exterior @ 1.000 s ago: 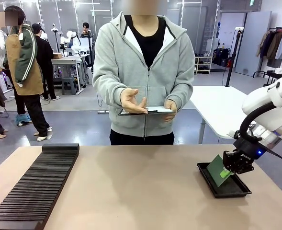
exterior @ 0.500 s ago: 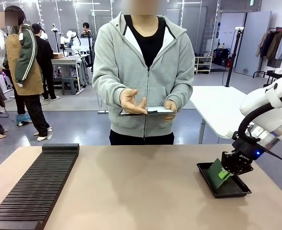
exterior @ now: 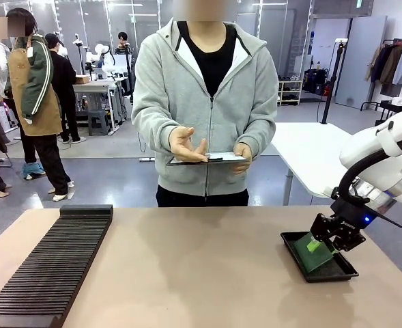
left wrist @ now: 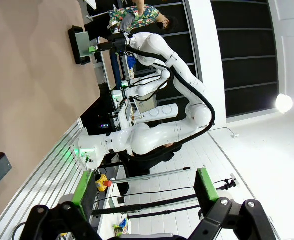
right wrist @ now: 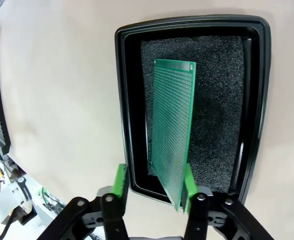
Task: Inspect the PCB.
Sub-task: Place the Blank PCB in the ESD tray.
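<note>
Thin, stiff green dotted PCB (right wrist: 172,125) leans tilted in the black foam-lined tray (right wrist: 129,100) near the table's right edge, right gripper (right wrist: 153,182) jaws apart around its lower edge; looks light, best pinched by its edges.

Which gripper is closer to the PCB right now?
Right. The right gripper straddles the PCB over the black tray; the left gripper is far across the table.

Beyond my broad tan wooden table (exterior: 201,266) stretches grey polished floor (exterior: 112,178); a white rectangular side table (exterior: 313,160) stands right of it, glass partitions (exterior: 105,27) behind.
</note>
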